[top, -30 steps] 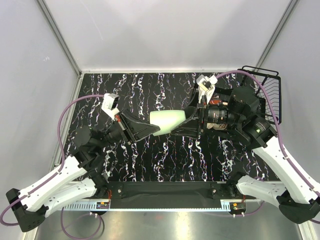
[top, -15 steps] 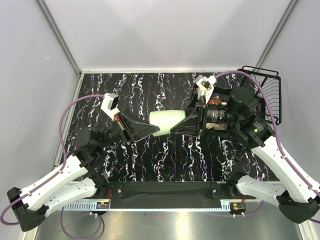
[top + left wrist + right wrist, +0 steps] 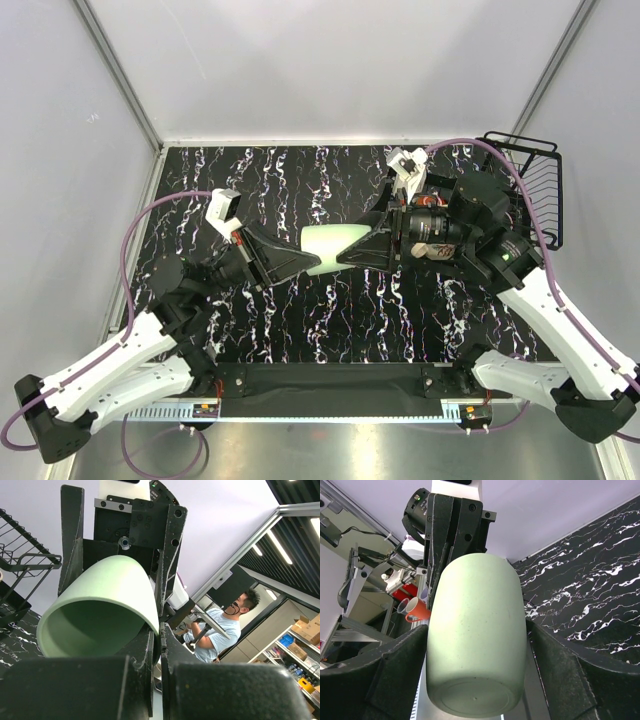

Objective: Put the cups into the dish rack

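Pinching the rim of the mint-green cup (image 3: 115,587), the left gripper (image 3: 316,262) had its fingers (image 3: 75,690) closed on the cup wall. The right gripper (image 3: 352,250) held its fingers (image 3: 570,675) on both sides of the base end, seemingly touching; whether they pressed, I could not tell. Under the fingers lay the table (image 3: 300,180), and the dish rack (image 3: 540,190) stood well behind the right fingers.

The mug (image 3: 335,243) lies on its side above the middle of the worktop (image 3: 300,180). The left gripper (image 3: 314,262) is at the mug's 9 o'clock, its jaws on the rim. The right gripper (image 3: 352,254) is at 3 o'clock, its jaws straddling the base end. The dish rack (image 3: 535,180) stands at the worktop's 2 o'clock corner, behind the right arm.
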Robot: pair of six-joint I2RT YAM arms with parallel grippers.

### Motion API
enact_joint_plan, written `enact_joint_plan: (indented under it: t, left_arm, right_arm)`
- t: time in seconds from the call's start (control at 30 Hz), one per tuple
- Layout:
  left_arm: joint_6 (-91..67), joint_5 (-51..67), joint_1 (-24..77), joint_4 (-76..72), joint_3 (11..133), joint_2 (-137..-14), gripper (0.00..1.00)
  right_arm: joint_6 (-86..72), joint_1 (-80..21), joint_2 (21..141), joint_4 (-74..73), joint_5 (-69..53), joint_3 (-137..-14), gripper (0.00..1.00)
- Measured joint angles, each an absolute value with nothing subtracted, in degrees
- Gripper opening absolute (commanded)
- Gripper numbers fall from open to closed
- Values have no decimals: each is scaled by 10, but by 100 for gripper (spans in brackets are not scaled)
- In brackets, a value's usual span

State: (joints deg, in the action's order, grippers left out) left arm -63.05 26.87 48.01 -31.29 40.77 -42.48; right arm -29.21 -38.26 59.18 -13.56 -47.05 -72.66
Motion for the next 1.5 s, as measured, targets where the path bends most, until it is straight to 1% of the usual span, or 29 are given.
enact_joint_plan:
  t: [0.1,0.17,0.2,0.23,0.27,0.33,0.4,0.43,0.47,0.57,0.6,0.67,0.77,0.9,1.0,1.17,1.27,1.5]
  left_arm:
    - [-630,269,480,-312,408,-425,0]
    - [-630,269,480,-312,408,-425,0]
    - [-630,269,480,-311,408,-425,0]
    - [-630,269,480,-312,408,-425,0]
    - [-631,270,480,-313,408,-425,1]
    - [-630,269,480,-310,408,-425,18]
    - [-624,269,480,-304,408,-424,25]
    - [-622,268,480,-296,408,-424,47]
    - [-613,267,480,-287,408,-423,59]
    - [-598,256,480,-241,409,-417,90]
    - [-589,248,480,-218,411,-413,94]
    - [-576,226,480,-162,421,-407,98]
    - [-550,168,480,-42,446,-392,99]
    - [-524,65,480,124,478,-370,99]
    - [-512,1,480,214,488,-359,98]
    - [-492,-41,480,286,488,-353,98]
    - [-482,-50,480,305,488,-350,98]
    - [-478,-52,480,316,487,-323,97]
  right_arm:
    - [-294,-383,594,-133,-470,-727,84]
    - [-296,-383,594,-131,-472,-727,68]
    - [-296,-383,594,-130,-473,-726,58]
    - [-296,-383,594,-128,-475,-726,39]
    - [-300,-382,594,-124,-477,-723,25]
    - [-303,-382,594,-118,-477,-719,0]
    - [-303,-383,593,-118,-476,-716,0]
    - [-303,-383,593,-120,-476,-715,0]
    - [-303,-383,593,-121,-475,-714,0]
    - [-300,-383,594,-134,-462,-714,0]
    - [-296,-383,595,-142,-451,-714,0]
    - [-285,-384,598,-176,-417,-723,0]
    - [-262,-384,620,-253,-336,-759,0]
    - [-243,-384,668,-361,-178,-831,0]
    - [-239,-384,724,-443,-40,-886,0]
    - [-237,-377,857,-562,135,-972,0]
    - [-233,-355,925,-606,169,-993,0]
    - [-207,-280,1037,-652,186,-1039,0]
